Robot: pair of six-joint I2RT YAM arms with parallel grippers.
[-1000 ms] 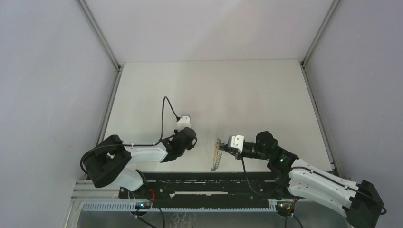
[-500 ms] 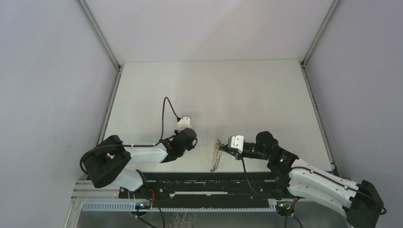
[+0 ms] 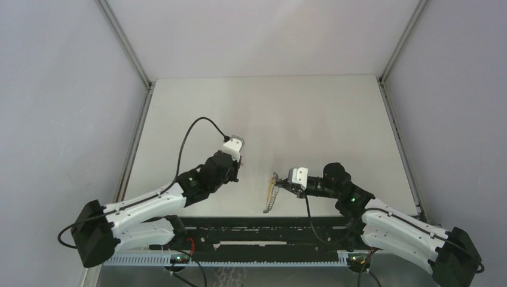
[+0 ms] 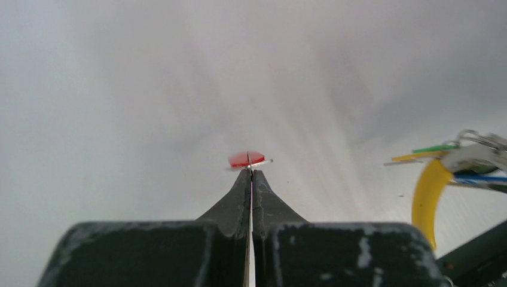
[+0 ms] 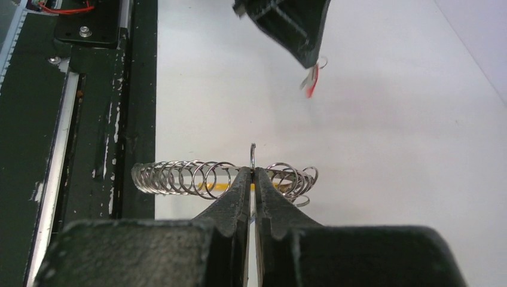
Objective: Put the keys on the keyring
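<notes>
Left gripper: its jaws are pressing fully together, pinching the red key at the very tips.
Red key: its flat red head is poking out just past the left gripper's tips. In the right wrist view it is hanging down from them with a small metal ring beside it. It is sitting to the left of the keyring, apart from it.
Right gripper: its jaws are closing tight on one upright wire loop of the keyring.
Keyring: a row of silver wire loops is stretching out to both sides of the right gripper's tips, and the longer run is reaching toward the dark rail. I cannot tell whether it is resting on the surface.
Other keys: a yellow key, a green key and a blue key are clustering at the keyring, next to a curved yellow strip.
Surface: pale and plain, it is spreading out beyond the keyring on all sides but the rail's.
</notes>
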